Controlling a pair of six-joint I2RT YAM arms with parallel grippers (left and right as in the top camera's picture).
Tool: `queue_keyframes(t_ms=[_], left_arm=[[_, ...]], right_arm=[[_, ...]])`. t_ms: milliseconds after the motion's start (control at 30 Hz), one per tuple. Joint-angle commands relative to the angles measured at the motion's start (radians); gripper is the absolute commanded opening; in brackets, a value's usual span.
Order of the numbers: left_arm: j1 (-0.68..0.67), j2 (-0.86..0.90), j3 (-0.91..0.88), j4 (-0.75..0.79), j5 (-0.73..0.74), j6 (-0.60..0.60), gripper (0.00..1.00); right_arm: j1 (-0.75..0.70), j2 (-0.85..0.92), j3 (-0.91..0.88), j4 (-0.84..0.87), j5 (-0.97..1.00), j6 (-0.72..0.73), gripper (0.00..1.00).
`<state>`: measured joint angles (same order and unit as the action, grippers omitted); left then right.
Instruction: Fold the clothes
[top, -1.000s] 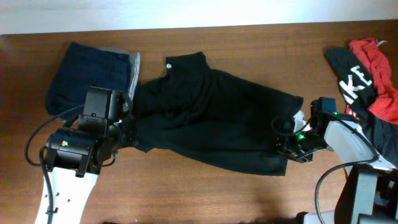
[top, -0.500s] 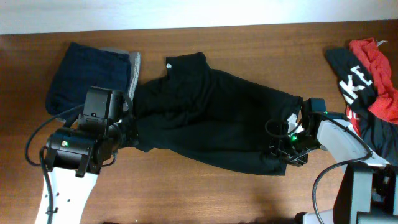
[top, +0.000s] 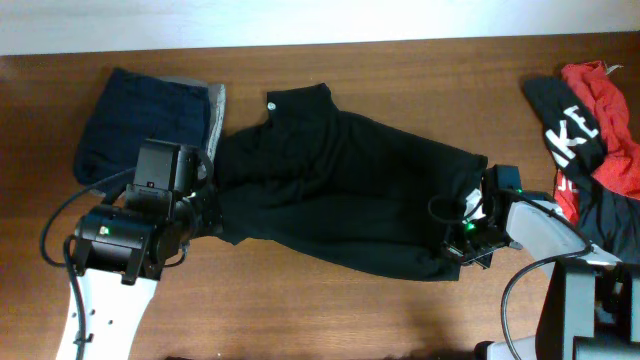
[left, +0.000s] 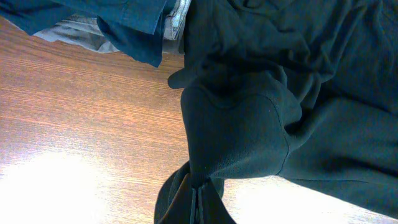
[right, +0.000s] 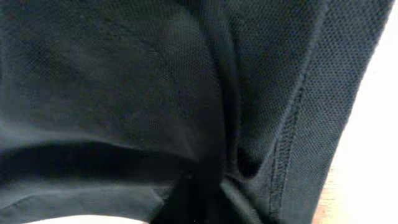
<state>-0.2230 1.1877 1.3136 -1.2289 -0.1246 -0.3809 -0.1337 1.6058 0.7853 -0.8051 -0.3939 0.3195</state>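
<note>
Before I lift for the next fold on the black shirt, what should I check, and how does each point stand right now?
1. Left gripper gripping the black shirt: ok. The left wrist view shows fabric drawn into a pinch at its fingers.
2. Right gripper gripping the shirt's edge: cannot tell. Cloth fills its wrist view and hides the fingers.
3. Shirt lying flat: not ok. It is creased and bunched near its left side.
4. Navy garment separate from the shirt: not ok. The two meet at the shirt's left edge.
5. Red and black pile separate from the shirt: ok. It lies apart, at the table's right end.
</note>
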Motion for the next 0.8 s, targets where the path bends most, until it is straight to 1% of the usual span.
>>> queue_keyframes(t_ms=[0,33,100,167,200,233,267,300,333,367,400,467,500,533,567,600,700,733,767], left_arm=[[0.005,-0.001,0.003,0.009,-0.022,0.016,0.01],[0.005,-0.001,0.006,0.010,-0.023,0.016,0.01],[0.005,-0.002,0.039,0.002,-0.021,0.030,0.01],[0.005,-0.008,0.126,-0.011,-0.003,0.069,0.00],[0.005,-0.014,0.207,-0.021,0.005,0.093,0.00],[0.005,-0.017,0.246,-0.024,0.005,0.100,0.01],[0.005,-0.022,0.338,-0.026,0.005,0.122,0.01],[0.005,-0.024,0.371,-0.024,0.006,0.129,0.01],[0.005,-0.025,0.488,-0.017,0.024,0.172,0.01],[0.005,-0.025,0.550,-0.014,0.035,0.193,0.01],[0.005,-0.025,0.595,-0.014,0.039,0.203,0.01],[0.005,-0.025,0.738,-0.014,0.084,0.204,0.00],[0.005,-0.025,0.773,-0.015,0.114,0.204,0.00],[0.005,-0.025,0.820,-0.023,0.137,0.204,0.01],[0.005,-0.025,0.844,-0.036,0.137,0.211,0.00],[0.005,-0.025,0.885,-0.067,0.137,0.242,0.01],[0.005,-0.025,0.930,-0.106,0.137,0.290,0.00],[0.005,-0.025,0.949,-0.106,0.136,0.324,0.01],[0.005,-0.025,0.970,-0.088,0.136,0.330,0.01]], right_arm=[[0.009,-0.020,0.087,-0.070,0.003,-0.055,0.04],[0.009,-0.035,0.123,-0.105,0.003,-0.077,0.04],[0.007,-0.084,0.237,-0.226,0.024,-0.106,0.04],[-0.006,-0.139,0.365,-0.352,0.088,-0.106,0.04],[-0.021,-0.166,0.431,-0.398,0.109,-0.106,0.04],[-0.039,-0.188,0.484,-0.426,0.114,-0.106,0.04],[-0.064,-0.212,0.549,-0.449,0.114,-0.106,0.04],[-0.076,-0.224,0.581,-0.458,0.113,-0.106,0.04],[-0.133,-0.267,0.716,-0.492,0.090,-0.106,0.04],[-0.160,-0.284,0.783,-0.508,0.079,-0.106,0.04],[-0.179,-0.294,0.832,-0.520,0.069,-0.105,0.04],[-0.243,-0.315,1.042,-0.585,0.027,-0.101,0.04],[-0.253,-0.315,1.098,-0.602,0.027,-0.101,0.04],[-0.261,-0.314,1.207,-0.637,0.027,-0.101,0.04],[-0.260,-0.314,1.255,-0.655,0.027,-0.101,0.04],[-0.259,-0.314,1.358,-0.699,0.028,-0.101,0.04],[-0.259,-0.314,1.474,-0.731,0.029,-0.100,0.04],[-0.259,-0.314,1.510,-0.734,0.028,-0.080,0.04],[-0.259,-0.314,1.532,-0.734,0.028,-0.063,0.04]])
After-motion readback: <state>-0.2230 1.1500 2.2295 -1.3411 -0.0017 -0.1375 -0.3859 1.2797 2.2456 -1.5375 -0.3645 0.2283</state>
